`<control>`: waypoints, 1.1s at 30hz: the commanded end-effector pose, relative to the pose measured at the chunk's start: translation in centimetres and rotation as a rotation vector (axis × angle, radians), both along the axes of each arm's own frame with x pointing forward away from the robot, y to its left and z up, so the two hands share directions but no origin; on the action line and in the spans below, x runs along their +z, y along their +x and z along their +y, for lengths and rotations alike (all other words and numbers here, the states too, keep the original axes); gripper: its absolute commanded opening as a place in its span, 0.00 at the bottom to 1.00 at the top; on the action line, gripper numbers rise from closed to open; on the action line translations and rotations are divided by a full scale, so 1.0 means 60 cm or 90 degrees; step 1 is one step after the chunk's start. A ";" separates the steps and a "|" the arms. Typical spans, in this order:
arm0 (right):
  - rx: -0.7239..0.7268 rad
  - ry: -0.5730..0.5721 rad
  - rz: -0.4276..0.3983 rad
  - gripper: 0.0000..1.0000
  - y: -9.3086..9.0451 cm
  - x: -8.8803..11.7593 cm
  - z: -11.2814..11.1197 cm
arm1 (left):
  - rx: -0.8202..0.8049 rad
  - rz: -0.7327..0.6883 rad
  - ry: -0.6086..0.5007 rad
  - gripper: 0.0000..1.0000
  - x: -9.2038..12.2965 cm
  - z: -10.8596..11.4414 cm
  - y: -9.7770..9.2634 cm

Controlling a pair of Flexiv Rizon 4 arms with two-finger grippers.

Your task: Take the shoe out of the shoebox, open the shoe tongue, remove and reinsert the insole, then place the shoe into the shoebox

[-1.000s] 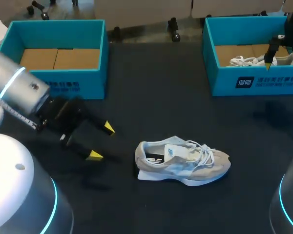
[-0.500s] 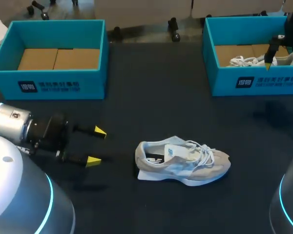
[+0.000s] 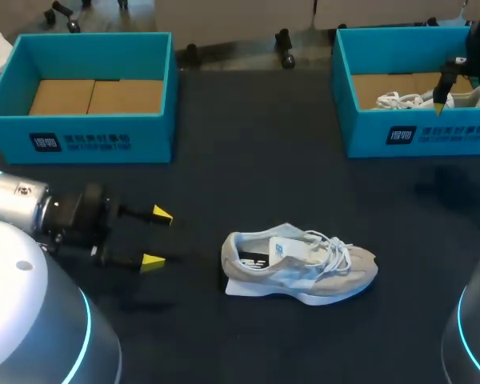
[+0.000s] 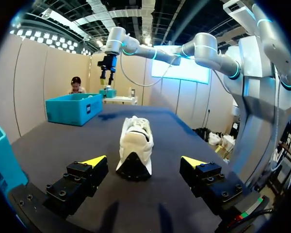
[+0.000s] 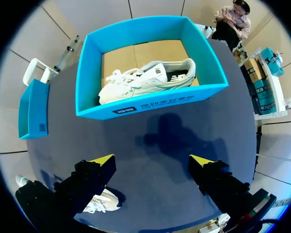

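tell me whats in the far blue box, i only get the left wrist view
observer: a second white shoe lies in the far box, on its cardboard floor.
operator: is the right tool holding anything
observer: no, the right tool is open and holds nothing, up over the table with the far box ahead of it.
operator: and the box at my left edge, cant see inside
observer: the left box shows only its cardboard floor.
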State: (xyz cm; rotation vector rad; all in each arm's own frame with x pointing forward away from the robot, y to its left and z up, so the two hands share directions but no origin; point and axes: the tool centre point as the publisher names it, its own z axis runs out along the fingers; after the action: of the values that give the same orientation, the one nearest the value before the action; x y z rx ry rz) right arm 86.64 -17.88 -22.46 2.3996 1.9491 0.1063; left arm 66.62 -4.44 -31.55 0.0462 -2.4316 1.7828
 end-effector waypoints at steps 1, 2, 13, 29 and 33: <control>0.000 0.000 -0.001 1.00 0.000 -0.001 0.000 | 0.002 0.008 -0.030 1.00 -0.037 -0.005 0.009; 0.000 0.000 -0.001 1.00 0.000 -0.001 0.000 | 0.004 0.007 -0.030 1.00 -0.043 -0.006 0.011; 0.000 0.000 -0.001 1.00 0.000 -0.001 0.000 | -0.023 -0.046 -0.014 1.00 -0.071 -0.010 0.008; 0.000 0.000 -0.001 1.00 0.000 -0.001 0.000 | -0.024 -0.016 -0.043 1.00 -0.118 0.003 0.012; 0.000 0.000 -0.001 1.00 0.000 -0.001 0.000 | -0.024 -0.016 -0.043 1.00 -0.118 0.003 0.012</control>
State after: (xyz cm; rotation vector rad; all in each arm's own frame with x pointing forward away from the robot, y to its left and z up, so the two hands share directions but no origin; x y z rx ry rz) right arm 86.64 -17.87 -22.46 2.3994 1.9493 0.1063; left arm 67.24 -4.23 -38.54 -0.0271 -2.3717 1.8592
